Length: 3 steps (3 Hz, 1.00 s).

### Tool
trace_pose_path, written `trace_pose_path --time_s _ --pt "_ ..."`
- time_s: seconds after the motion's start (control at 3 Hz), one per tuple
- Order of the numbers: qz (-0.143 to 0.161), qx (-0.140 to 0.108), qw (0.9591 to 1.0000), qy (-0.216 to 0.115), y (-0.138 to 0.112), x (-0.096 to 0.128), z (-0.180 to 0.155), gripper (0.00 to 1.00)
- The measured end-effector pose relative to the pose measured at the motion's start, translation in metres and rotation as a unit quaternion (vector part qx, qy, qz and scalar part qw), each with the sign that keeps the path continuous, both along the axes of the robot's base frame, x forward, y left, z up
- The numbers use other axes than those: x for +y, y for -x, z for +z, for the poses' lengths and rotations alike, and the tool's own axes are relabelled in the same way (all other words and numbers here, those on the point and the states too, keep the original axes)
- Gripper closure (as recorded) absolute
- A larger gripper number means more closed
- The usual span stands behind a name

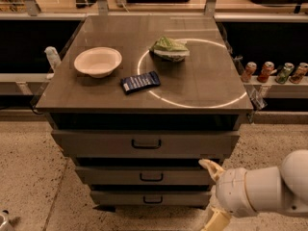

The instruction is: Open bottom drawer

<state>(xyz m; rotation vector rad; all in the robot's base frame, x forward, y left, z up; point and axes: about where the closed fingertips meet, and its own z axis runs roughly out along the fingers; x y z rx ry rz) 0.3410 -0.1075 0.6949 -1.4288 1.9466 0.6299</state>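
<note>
The bottom drawer (120, 198) is the lowest and narrowest grey front of the cabinet, with a small black loop handle (153, 199). It is shut flush, like the two drawers above it. My gripper (211, 193) is low at the right, in front of the right ends of the middle and bottom drawers. Its two cream fingers (209, 166) are spread wide apart with nothing between them. It is to the right of the bottom handle and does not touch it.
On the cabinet top (202, 81) are a white bowl (97, 61), a dark blue packet (140, 82) and a green bag (169, 48). Several drink cans (267, 71) stand on a shelf at the right. The speckled floor (29, 177) lies around the cabinet.
</note>
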Motion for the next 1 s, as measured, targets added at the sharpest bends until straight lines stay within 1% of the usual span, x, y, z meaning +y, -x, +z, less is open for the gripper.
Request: trace_pose_path --time_s 0.33,0.67,1.0 --pt "0.001 0.016 0.9994 -0.032 -0.010 -0.002 -0.069 0.00" --pt "0.006 0.031 0.9979 -0.057 -0.020 0.007 -0.126 0.00" --pt "0.005 0.042 0.9967 -0.069 -0.017 0.011 -0.136 0.00"
